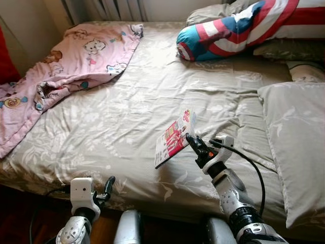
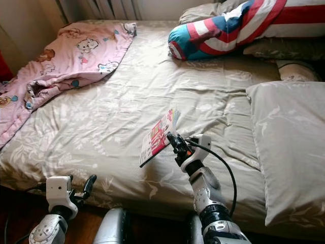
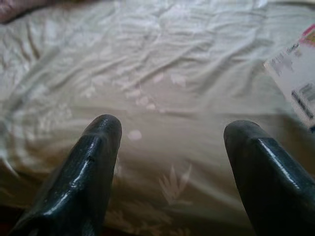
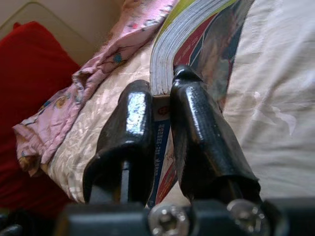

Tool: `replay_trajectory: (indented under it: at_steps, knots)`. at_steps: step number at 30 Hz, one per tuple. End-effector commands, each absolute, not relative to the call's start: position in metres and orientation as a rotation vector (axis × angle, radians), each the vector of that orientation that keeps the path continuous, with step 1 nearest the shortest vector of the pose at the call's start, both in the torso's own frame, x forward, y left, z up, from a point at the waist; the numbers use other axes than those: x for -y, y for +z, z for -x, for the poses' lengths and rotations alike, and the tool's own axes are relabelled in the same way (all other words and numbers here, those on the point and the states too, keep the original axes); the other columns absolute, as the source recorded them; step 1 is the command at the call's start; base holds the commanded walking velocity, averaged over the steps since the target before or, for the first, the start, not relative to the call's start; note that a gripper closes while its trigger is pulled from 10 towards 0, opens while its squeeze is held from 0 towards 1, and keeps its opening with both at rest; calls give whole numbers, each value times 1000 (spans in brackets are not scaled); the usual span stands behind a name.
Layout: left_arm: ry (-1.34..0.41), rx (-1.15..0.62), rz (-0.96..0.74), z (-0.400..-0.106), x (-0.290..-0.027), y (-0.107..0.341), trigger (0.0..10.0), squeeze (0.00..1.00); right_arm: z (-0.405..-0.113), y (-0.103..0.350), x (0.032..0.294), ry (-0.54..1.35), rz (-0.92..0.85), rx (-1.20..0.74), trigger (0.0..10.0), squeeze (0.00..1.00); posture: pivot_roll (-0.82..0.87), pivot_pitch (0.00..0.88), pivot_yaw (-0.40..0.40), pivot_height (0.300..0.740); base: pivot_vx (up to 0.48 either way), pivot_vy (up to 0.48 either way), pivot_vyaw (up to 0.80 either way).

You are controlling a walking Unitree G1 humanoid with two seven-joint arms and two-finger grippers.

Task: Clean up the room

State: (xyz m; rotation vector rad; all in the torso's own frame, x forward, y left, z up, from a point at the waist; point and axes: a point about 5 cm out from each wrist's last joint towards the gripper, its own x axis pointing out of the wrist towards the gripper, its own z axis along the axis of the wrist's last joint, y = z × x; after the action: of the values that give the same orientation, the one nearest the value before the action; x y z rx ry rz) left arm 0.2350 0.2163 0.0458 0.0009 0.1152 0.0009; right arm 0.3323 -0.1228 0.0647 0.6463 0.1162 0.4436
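Observation:
A thin book (image 1: 173, 137) with a red and pink cover is held tilted just above the grey-beige bedspread (image 1: 127, 117), near the bed's front edge. My right gripper (image 1: 193, 141) is shut on the book's lower corner; the right wrist view shows both black fingers (image 4: 197, 123) pinching its page edge (image 4: 170, 54). My left gripper (image 1: 107, 187) hangs low at the front edge of the bed, to the left of the book. Its fingers (image 3: 83, 172) stand apart with nothing between them.
A pink cartoon blanket (image 1: 66, 66) lies crumpled at the bed's far left. A red, white and blue striped cushion (image 1: 233, 28) sits at the head, a grey pillow (image 1: 297, 142) on the right. A red cushion (image 4: 29, 98) lies beyond the blanket.

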Motion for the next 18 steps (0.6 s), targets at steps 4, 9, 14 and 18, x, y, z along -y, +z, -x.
replay_trajectory:
  at_steps: [4,9,14,18]
  knots:
    - [-14,-157,-31,-227,-220,43,10000,0,-325,40,144,240,-580,-236,10000,0,61,204,110,627,0,0,0]
    - [-24,-173,-38,-222,-221,42,10000,0,-303,10,175,-19,-596,-347,10000,0,75,222,123,627,0,0,0]
    - [-25,-183,-43,-220,-224,42,10000,0,-297,2,181,-72,-579,-379,10000,0,77,231,130,627,0,0,0]
    - [-28,-190,-46,-218,-225,42,10000,0,-292,-4,187,-148,-583,-410,10000,0,82,240,133,627,0,0,0]
